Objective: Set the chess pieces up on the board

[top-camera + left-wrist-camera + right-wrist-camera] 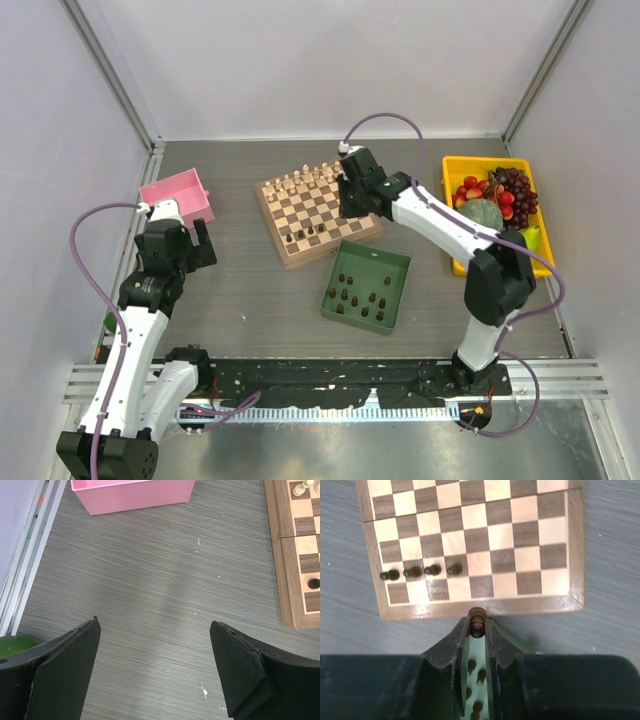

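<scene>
Because the right gripper [478, 626] has its two fingers pinched almost together on a single dark pawn [478, 615], that little piece is the one to watch. It sits at the very fingertips with its round head poking out between them. From the wrist view it hangs just off the near edge of the board [480, 606].

Four dark pawns [422, 571] stand in a row one rank in from that edge, on the left half. The square beside the last of them is free. The rest of the dark pieces [358, 298] lie in the green tray [375, 262], just beside the board. The cream pieces [300, 182] line the far side.

I'd judge the pawn to be very light, hard turned wood, smooth and rounded, so it could slip or swivel in a loose pinch. Its small foot means it will likely topple if let go while tilted or nudged by an opening finger. The narrow waist below the head looks the best place to hold it, as it is held now.

The left gripper [155, 665] is spread wide with nothing in it. It hovers over bare table [150, 580] between the pink bin [132, 495] and the board's side.
</scene>
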`<state>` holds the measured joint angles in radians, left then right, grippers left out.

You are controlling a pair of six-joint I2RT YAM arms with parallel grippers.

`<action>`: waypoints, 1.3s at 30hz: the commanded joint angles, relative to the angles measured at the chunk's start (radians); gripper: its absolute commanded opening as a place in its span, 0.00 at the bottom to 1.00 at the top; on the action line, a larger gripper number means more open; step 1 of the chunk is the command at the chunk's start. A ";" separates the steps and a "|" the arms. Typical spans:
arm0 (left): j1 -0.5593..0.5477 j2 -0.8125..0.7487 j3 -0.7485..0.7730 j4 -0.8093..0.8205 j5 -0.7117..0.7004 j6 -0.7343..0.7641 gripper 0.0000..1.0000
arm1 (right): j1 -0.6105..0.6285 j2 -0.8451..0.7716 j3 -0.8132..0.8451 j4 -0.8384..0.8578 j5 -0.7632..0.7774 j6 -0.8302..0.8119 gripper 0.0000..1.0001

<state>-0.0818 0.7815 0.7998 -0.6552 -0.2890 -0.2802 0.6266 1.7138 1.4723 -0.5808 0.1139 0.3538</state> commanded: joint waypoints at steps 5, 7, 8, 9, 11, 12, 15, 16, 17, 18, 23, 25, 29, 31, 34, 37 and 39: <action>0.008 -0.004 0.010 0.029 0.017 0.009 0.99 | 0.010 0.242 0.219 -0.039 0.003 -0.033 0.19; 0.007 -0.005 0.009 0.028 0.022 0.007 0.99 | 0.016 0.271 0.240 -0.041 0.012 -0.036 0.19; 0.008 -0.004 0.009 0.029 0.022 0.007 0.99 | 0.018 0.279 0.247 -0.040 0.012 -0.038 0.19; 0.007 -0.004 0.007 0.029 0.022 0.009 0.99 | 0.018 0.294 0.262 -0.042 0.013 -0.038 0.19; 0.008 -0.004 0.010 0.031 0.019 0.009 0.99 | 0.019 0.311 0.273 -0.045 0.029 -0.041 0.19; 0.007 -0.002 0.010 0.029 0.019 0.009 0.99 | 0.019 0.325 0.279 -0.048 0.030 -0.047 0.19; 0.008 -0.001 0.009 0.029 0.019 0.009 0.99 | 0.019 0.349 0.304 -0.056 0.033 -0.050 0.19; 0.008 0.001 0.010 0.029 0.019 0.009 0.99 | 0.019 0.360 0.310 -0.054 0.032 -0.052 0.19; 0.008 -0.001 0.009 0.028 0.017 0.009 0.99 | 0.019 0.365 0.316 -0.056 0.030 -0.050 0.19; 0.007 -0.001 0.009 0.029 0.017 0.009 0.99 | 0.019 0.377 0.322 -0.057 0.029 -0.050 0.19; 0.008 0.001 0.009 0.029 0.019 0.009 0.99 | 0.019 0.408 0.349 -0.077 0.035 -0.052 0.19; 0.008 0.002 0.010 0.031 0.019 0.009 0.99 | 0.018 0.420 0.352 -0.077 0.030 -0.052 0.19; 0.008 0.004 0.012 0.029 0.019 0.010 0.99 | 0.019 0.441 0.365 -0.082 0.021 -0.055 0.20; 0.008 0.005 0.010 0.028 0.019 0.010 0.99 | 0.019 0.454 0.373 -0.086 0.018 -0.056 0.20; 0.007 0.009 0.012 0.028 0.021 0.010 0.99 | 0.019 0.455 0.381 -0.093 0.023 -0.059 0.20; 0.008 0.010 0.012 0.028 0.019 0.010 0.99 | 0.018 0.457 0.379 -0.093 0.017 -0.059 0.24; 0.008 0.009 0.013 0.028 0.022 0.010 0.99 | 0.018 0.454 0.379 -0.091 0.012 -0.059 0.29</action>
<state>-0.0799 0.7910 0.7998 -0.6556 -0.2760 -0.2802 0.6403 2.1731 1.8130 -0.6739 0.1284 0.3069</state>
